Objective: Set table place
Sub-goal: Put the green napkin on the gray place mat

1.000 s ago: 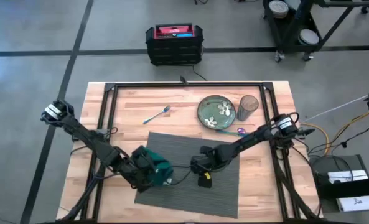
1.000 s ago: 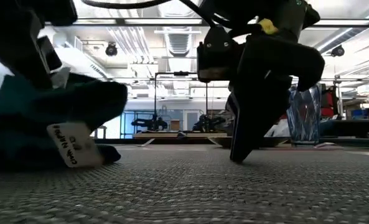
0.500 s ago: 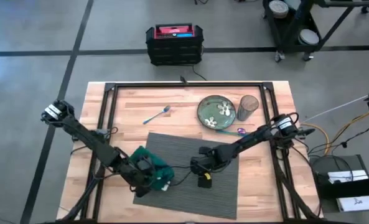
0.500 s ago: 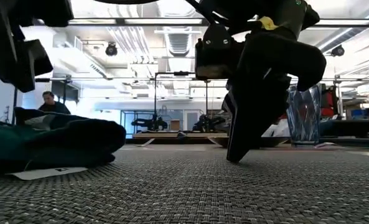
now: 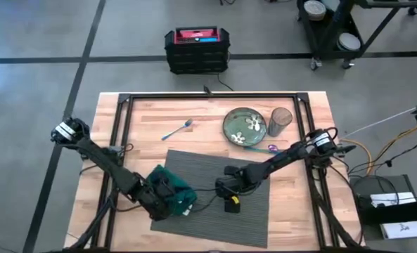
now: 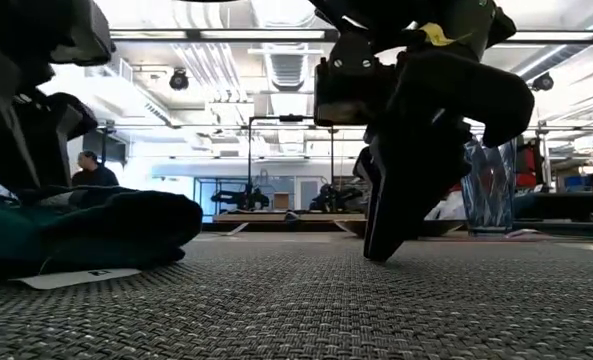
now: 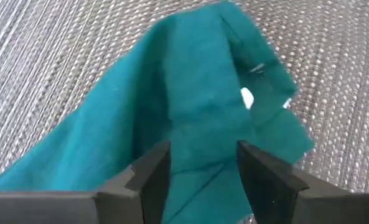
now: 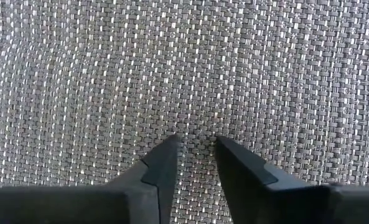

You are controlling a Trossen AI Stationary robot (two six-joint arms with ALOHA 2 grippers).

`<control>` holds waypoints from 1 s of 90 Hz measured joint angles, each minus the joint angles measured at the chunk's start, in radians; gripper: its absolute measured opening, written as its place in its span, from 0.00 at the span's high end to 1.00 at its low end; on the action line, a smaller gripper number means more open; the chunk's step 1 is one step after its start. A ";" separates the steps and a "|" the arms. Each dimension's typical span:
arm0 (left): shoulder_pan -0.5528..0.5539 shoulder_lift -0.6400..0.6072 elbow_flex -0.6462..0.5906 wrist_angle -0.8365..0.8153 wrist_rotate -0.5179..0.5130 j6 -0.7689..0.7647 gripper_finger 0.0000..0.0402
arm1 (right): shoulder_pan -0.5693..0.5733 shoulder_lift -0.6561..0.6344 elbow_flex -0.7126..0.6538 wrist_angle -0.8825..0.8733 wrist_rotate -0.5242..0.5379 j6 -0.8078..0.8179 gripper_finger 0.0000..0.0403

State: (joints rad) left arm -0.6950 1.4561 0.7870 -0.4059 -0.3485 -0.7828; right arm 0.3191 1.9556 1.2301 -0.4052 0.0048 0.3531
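Note:
The place, a dark grey ribbed placemat (image 5: 215, 169), lies on the light-wood table (image 5: 152, 116). A dark green napkin (image 5: 180, 191) lies crumpled on the mat's near left part, its white label (image 6: 71, 277) flat on the weave. My left gripper (image 7: 203, 149) stands open just above the napkin (image 7: 190, 93), one finger on either side of a fold. My right gripper (image 5: 226, 188) is at the middle of the mat, its fingers a little apart. My right gripper (image 8: 195, 142) sets its fingertips (image 6: 376, 255) down on the middle of the placemat (image 8: 172, 62). It comes from above, slanting in from the table's right. The mat lies flat under them.
Along the far side stand a green flowered plate (image 5: 245, 126) and a glass (image 5: 280, 119), with a blue fork (image 5: 176, 130) to their left and a purple-handled utensil (image 5: 271, 147) at the mat's far right corner. A person (image 6: 91, 170) shows in the room behind.
The napkin, held up a second ago with its label dangling, has dropped and now lies on the placemat's near left part. My left gripper has let go of it and risen slightly. The right gripper has stayed on the mat.

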 joint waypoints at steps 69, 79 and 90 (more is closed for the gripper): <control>-0.012 0.065 0.002 0.047 -0.062 0.041 0.86 | 0.000 0.000 0.000 0.014 0.026 -0.005 0.76; -0.012 0.059 0.002 0.045 -0.060 0.033 0.98 | 0.000 0.001 0.000 0.021 0.026 -0.007 0.79; -0.012 0.028 0.024 0.019 -0.045 -0.017 0.98 | 0.000 0.001 0.000 0.021 0.025 -0.008 0.81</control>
State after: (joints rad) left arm -0.7071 1.4838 0.8112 -0.3874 -0.3934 -0.8003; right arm 0.3187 1.9564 1.2301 -0.3843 0.0299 0.3447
